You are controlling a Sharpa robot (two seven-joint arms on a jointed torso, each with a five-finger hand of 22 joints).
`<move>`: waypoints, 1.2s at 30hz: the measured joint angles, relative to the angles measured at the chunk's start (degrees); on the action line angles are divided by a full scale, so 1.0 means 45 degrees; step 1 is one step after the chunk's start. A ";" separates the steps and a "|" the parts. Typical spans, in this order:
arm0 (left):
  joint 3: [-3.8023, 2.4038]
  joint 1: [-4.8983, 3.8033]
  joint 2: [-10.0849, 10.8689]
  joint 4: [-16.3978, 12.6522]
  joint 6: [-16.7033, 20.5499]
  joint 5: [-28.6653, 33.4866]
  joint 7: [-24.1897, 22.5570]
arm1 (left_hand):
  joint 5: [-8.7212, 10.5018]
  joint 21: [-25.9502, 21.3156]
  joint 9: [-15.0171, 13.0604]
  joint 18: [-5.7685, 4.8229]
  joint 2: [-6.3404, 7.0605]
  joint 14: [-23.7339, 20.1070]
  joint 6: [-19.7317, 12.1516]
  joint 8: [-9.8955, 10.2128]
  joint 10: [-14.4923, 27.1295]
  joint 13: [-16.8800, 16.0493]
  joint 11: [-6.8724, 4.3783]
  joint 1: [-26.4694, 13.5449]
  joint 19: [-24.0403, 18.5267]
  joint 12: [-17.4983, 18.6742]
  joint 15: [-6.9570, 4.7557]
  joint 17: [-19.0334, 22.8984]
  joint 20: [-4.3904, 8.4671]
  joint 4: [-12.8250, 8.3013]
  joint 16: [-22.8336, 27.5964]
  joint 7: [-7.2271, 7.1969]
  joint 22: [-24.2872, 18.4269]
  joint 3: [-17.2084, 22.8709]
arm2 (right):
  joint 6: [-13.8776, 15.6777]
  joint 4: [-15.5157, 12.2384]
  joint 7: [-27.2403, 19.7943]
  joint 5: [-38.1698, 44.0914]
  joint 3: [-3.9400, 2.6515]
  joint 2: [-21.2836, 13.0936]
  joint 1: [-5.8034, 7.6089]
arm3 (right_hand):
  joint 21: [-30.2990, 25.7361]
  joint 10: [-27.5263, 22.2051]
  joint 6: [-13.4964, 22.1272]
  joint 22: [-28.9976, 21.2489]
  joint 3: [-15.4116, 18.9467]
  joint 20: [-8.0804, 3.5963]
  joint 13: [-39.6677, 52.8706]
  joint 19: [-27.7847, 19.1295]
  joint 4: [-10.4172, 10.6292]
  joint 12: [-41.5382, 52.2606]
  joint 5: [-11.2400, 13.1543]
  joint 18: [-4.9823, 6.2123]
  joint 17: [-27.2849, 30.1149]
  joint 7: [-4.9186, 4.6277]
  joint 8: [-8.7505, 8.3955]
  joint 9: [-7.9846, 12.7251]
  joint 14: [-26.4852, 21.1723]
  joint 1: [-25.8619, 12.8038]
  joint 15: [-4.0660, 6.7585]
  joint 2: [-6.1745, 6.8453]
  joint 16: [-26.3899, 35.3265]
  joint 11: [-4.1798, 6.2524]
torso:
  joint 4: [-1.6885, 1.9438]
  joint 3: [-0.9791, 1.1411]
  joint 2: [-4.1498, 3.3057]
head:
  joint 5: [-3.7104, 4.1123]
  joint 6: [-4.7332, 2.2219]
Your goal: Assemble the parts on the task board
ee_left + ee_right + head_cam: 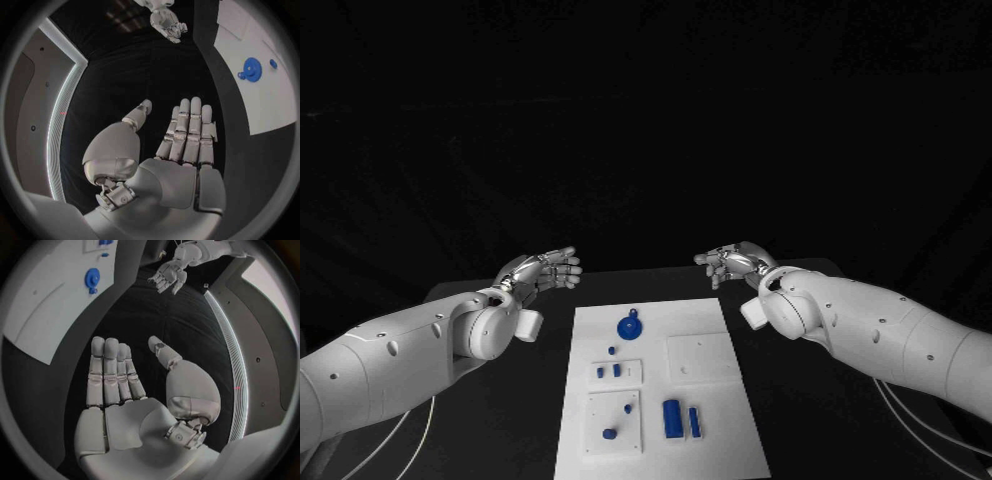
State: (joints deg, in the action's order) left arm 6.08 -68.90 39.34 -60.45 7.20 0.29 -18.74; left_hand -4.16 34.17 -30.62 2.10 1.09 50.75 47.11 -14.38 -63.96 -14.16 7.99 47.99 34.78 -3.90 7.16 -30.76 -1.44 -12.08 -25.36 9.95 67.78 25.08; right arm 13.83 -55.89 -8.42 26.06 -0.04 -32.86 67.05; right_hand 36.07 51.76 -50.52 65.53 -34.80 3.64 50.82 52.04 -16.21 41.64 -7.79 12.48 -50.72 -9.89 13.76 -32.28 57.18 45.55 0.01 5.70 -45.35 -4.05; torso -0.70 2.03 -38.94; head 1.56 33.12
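- Both of our hands hold nothing: the left hand (181,150) has its fingers (190,125) stretched straight and side by side with the thumb set apart, and the right hand (125,390) shows the same flat pose, its fingers (109,370) extended and the thumb off to one side.
- Seen from the head view, we carry the left hand (542,271) and the right hand (733,263) raised at the far end of the table, facing each other and well apart, neither touching anything.
- Between and nearer than our hands lies the task board (718,440), a white plate lengthwise on the black table (805,430).
- On the board's far end we see a round blue part (630,326); nearer the middle, two small blue parts (609,371) stand in a square inset.
- At the near end, two long blue parts lie flat side by side, with a few small blue pieces (617,425) in the inset beside them.
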 measured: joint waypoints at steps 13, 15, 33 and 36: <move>-0.0010 0.0001 -0.0930 0.1219 0.0120 0.0300 -0.0646 | 0.0000 -0.1157 0.0263 -0.0277 0.0135 -0.2088 -0.0558 0.0136 0.1895 0.1023 -0.0257 0.0239 -0.1495 0.0019 0.0232 0.0659 -0.0315 -0.0387 0.1685 -0.0556 -0.0208 -0.0002 | -0.1069 0.1582 -0.0854 -0.1839 -0.0140 0.0684 -0.0282 | -0.4460 0.0140 0.0906 -0.2822 0.0888 0.1605 -0.7216 -0.3774 0.0003 -0.6353 0.0067 -0.0514 0.4048 0.0135 -0.0071 0.0374 -0.2429 0.0149 -0.1985 -0.0453 0.5854 -0.1030 | 0.0044 0.0029 0.0532 | -0.0330 -0.0726; -0.0009 0.0008 -0.0980 0.1262 0.0123 0.0324 -0.0675 | 0.0013 -0.1721 0.0800 -0.0277 0.0070 -0.2861 -0.1404 0.0410 0.2980 0.1244 -0.0368 -0.0466 -0.2031 0.0097 0.0097 0.1166 -0.0262 -0.0218 0.2044 -0.0687 -0.0565 -0.0439 | -0.1110 0.1624 -0.0884 -0.1903 -0.0141 0.0691 -0.0304 | -0.4849 -0.0560 0.1634 -0.3848 0.1563 0.1478 -0.7810 -0.4472 0.0294 -0.6759 0.0290 -0.0672 0.4786 0.0311 -0.0226 0.0953 -0.3277 -0.0611 -0.1866 -0.0610 0.6312 -0.0859 | 0.0050 0.0045 0.0557 | -0.0345 -0.0782; -0.0766 0.1068 0.0244 -0.2947 0.2783 0.0272 -0.1006 | 0.0818 -0.7289 0.6489 -0.0269 -0.0231 -1.0807 -1.0003 0.3037 1.3634 0.3046 -0.1708 -1.0129 -0.7382 0.0781 -0.1525 0.6540 0.0273 0.2557 0.5404 -0.2129 -1.3718 -0.5287 | 0.1225 -0.2751 -0.1752 -0.2954 -0.0077 -0.0931 -0.0860 | -0.7824 -1.0920 1.0718 -1.4001 0.7366 -0.0711 -1.1114 -1.1184 0.3468 -0.9109 0.1583 -0.2544 1.0938 0.2097 -0.2886 0.6851 -1.2199 -0.9619 -0.0091 -0.1235 0.9856 0.0811 | 0.0142 -0.0376 0.1541 | -0.0344 0.0201; -0.0963 0.1367 0.0556 -0.4146 0.3882 0.0246 -0.1212 | 0.0818 -0.7358 0.6614 -0.0270 -0.0210 -1.0960 -1.0156 0.3057 1.3822 0.3087 -0.1769 -1.0285 -0.7480 0.0781 -0.1544 0.6658 0.0297 0.2603 0.5481 -0.2148 -1.4247 -0.5342 | 0.2182 -0.4037 -0.2214 -0.3429 -0.0053 -0.1391 -0.1040 | -0.7970 -1.1439 1.1169 -1.4506 0.7678 -0.0811 -1.1261 -1.1502 0.3604 -0.9207 0.1686 -0.2598 1.1223 0.2199 -0.3012 0.7137 -1.2643 -1.0038 -0.0002 -0.1256 1.0034 0.0884 | 0.0150 -0.0413 0.1636 | -0.0345 0.0254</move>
State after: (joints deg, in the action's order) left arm 1.75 -62.75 41.84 -79.11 24.67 1.40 -24.19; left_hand -0.48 1.06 -0.85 0.88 0.15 1.43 1.41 -0.62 -1.76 -0.27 0.03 1.71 1.12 -0.39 0.21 -0.80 -0.10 -0.36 -0.70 0.28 3.67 1.04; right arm 23.65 -74.05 -18.38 10.63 -0.28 -39.12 62.38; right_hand 0.20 0.28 -0.26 0.25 -0.25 -0.01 0.15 0.28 0.00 0.21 -0.20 0.79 -0.22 0.00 0.20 -0.17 0.29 0.38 0.00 0.05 -0.20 -0.08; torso -0.03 0.18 -31.57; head 0.01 34.27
